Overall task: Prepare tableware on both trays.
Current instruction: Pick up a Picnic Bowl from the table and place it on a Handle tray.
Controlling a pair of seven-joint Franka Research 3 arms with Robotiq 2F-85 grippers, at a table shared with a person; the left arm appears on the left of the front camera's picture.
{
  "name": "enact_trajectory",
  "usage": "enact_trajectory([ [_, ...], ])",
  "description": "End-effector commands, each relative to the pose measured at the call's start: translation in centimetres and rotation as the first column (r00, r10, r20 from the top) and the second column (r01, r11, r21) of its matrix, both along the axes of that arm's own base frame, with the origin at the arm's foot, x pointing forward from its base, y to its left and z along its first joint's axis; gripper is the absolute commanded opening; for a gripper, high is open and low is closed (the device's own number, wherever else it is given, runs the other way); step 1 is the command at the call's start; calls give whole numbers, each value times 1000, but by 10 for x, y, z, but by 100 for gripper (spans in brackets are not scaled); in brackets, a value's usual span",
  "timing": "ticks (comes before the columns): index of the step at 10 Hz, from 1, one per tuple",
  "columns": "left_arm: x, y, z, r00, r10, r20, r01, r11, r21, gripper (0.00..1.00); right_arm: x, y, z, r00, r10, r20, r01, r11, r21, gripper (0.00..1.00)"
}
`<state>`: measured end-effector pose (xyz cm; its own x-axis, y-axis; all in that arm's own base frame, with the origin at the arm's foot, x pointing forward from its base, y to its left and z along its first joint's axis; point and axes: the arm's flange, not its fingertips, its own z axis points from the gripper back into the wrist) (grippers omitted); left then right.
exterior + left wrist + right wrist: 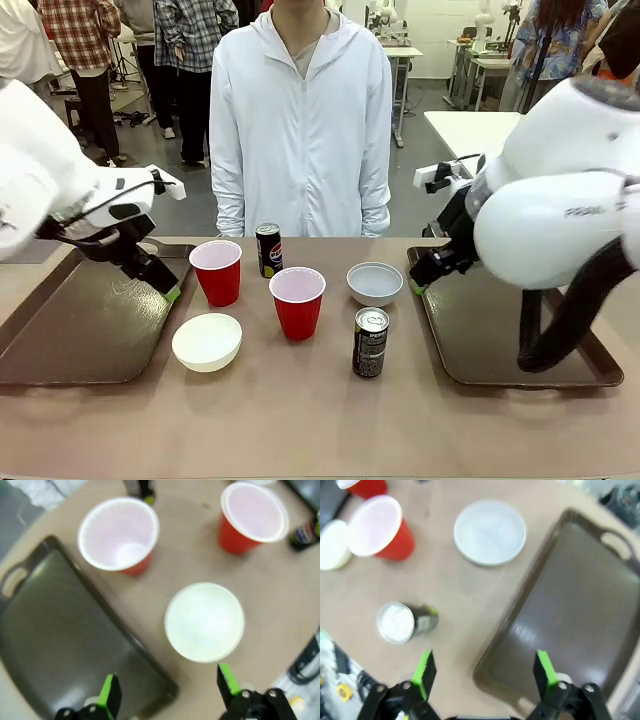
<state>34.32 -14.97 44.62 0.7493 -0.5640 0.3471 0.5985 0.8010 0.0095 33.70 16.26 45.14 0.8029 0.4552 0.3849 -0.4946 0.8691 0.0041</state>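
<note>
Two red cups (216, 272) (297, 302), a cream bowl (207, 341), a pale grey bowl (375, 283) and two dark cans (268, 249) (370, 342) stand on the table between the trays. The left tray (60, 330) and right tray (500, 340) hold nothing. My left gripper (168, 291) hangs open over the left tray's inner rim; its wrist view has the cream bowl (204, 621) just ahead of the open gripper (168, 690). My right gripper (416, 284) is open above the right tray's inner edge (570, 620), with the near can (405, 622) and grey bowl (490, 531) ahead.
A person in a white hooded jacket (300, 120) stands at the far side of the table, hands down. Bare tabletop (300, 420) runs along the near edge. Other people and tables are farther back.
</note>
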Motion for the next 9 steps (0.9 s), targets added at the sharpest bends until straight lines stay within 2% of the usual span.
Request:
enact_trajectory([
  [1, -60, 24, -12, 995, -29, -97, 22, 997, -71, 100, -113, -57, -62, 992, -48, -113, 52, 998, 33, 100],
  [2, -73, 22, -17, 991, -15, -132, 7, 998, -62, 100, -125, -61, -78, 984, -50, -172, 59, 997, 52, 100],
  [3, -75, 25, -20, 990, 28, -139, -31, 999, -16, 100, -120, -64, -85, 979, -51, -196, 63, 996, 57, 100],
  [4, -61, 27, -25, 990, 110, -83, -105, 993, 54, 100, -99, -66, -83, 989, -113, -96, 100, 986, -131, 100],
  [5, -34, 5, 19, 991, -13, -136, 8, 999, -36, 100, -29, -16, 8, 982, -39, -183, 44, 999, 23, 100],
  [6, -34, 5, 19, 991, -13, -136, 8, 999, -36, 100, -29, -16, 8, 982, -39, -183, 44, 999, 23, 100],
  [7, -32, 10, 17, 990, 30, -136, -32, 999, -9, 100, -25, -25, 5, 982, -66, -177, 63, 998, -25, 100],
  [8, -15, 29, 13, 978, 9, -209, -50, 980, -191, 100, -9, -42, 7, 968, -11, -250, 43, 991, 124, 100],
  [9, -8, 54, 11, 967, 20, -255, -113, 929, -353, 100, -1, -70, 11, 955, 4, -297, 83, 957, 279, 100],
])
